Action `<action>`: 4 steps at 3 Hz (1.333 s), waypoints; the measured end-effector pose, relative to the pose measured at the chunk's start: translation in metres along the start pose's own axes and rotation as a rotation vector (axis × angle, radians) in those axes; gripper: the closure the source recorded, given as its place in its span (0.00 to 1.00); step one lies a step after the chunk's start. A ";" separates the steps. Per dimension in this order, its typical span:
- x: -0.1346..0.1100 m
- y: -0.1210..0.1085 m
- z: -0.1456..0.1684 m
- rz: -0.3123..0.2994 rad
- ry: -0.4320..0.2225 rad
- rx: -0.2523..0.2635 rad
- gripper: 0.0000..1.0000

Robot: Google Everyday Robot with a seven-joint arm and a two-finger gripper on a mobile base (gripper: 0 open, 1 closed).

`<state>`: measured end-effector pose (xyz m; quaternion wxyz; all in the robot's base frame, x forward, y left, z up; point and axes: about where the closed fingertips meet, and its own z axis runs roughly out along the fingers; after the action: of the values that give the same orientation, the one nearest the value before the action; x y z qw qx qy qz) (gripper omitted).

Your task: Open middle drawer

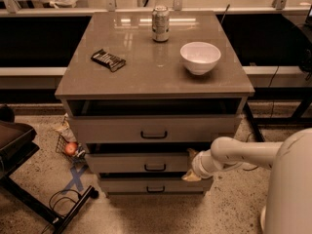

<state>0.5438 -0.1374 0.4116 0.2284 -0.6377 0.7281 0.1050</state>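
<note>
The middle drawer point(141, 162) is the second of three grey-beige fronts in the cabinet, with a small dark bar handle point(155, 167) at its centre. A dark gap shows above its front. My gripper point(191, 165) is on the white arm point(243, 152) that reaches in from the right, and sits at the right end of the middle drawer's front, to the right of the handle. The top drawer point(153, 129) is above it and the bottom drawer point(155, 185) below.
On the cabinet top point(146, 67) stand a soda can point(160, 24), a white bowl point(200, 57) and a dark snack bar point(108, 60). To the left are a dark chair base point(29, 179), a floor cable and litter with an orange ball point(71, 148). My white body point(292, 189) is at the lower right.
</note>
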 end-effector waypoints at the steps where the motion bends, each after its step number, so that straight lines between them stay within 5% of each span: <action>1: -0.001 0.000 -0.002 0.000 0.000 0.000 0.78; 2: -0.002 0.000 -0.003 0.000 0.000 0.000 0.99; 4: -0.002 0.000 -0.004 0.000 0.000 0.000 1.00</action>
<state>0.5436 -0.1374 0.4160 0.2283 -0.6377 0.7281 0.1050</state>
